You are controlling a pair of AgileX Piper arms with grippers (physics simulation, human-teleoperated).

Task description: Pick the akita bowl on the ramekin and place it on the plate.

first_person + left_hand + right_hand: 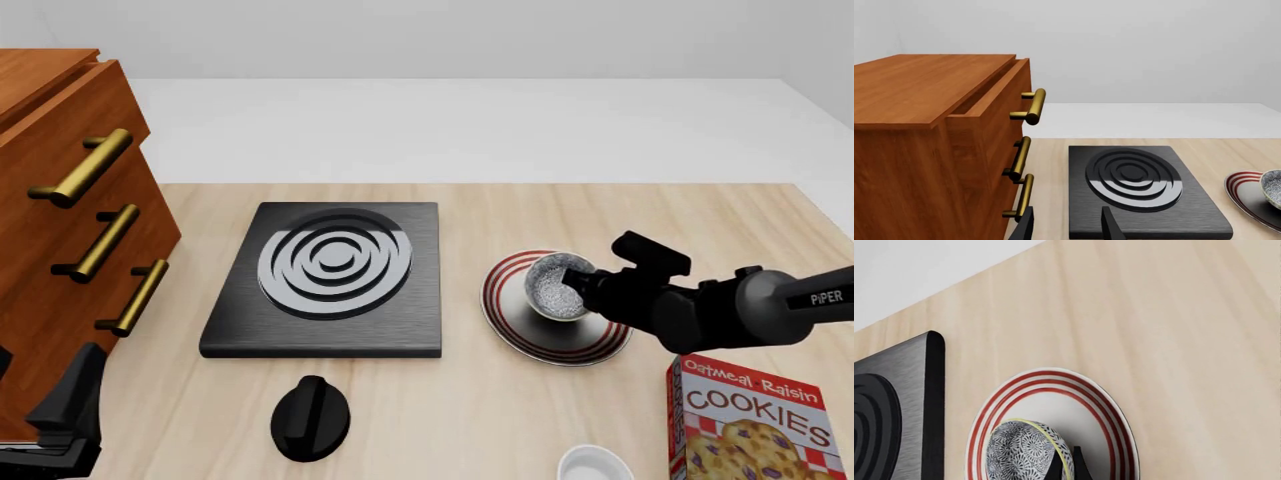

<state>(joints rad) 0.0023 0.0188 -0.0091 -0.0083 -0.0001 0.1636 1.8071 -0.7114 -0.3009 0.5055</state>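
Note:
The akita bowl point(555, 287), grey-and-white speckled, is tilted over the middle of the red-ringed white plate point(514, 330). My right gripper point(585, 286) is shut on the bowl's right rim. In the right wrist view the dark fingers point(1079, 466) pinch the pale rim of the bowl point(1021, 450) above the plate point(1054, 380). The white ramekin point(594, 466) stands bare at the table's front edge. My left gripper point(64, 420) hangs open at the front left, far from the plate. Its view catches the plate point(1241, 192) and the bowl point(1273, 186) at the edge.
A black slab with white rings point(327, 275) lies left of the plate, with a black knob point(310, 416) in front of it. A wooden drawer cabinet point(67, 230) with brass handles stands at the left. A cookie box point(761, 425) sits at the front right.

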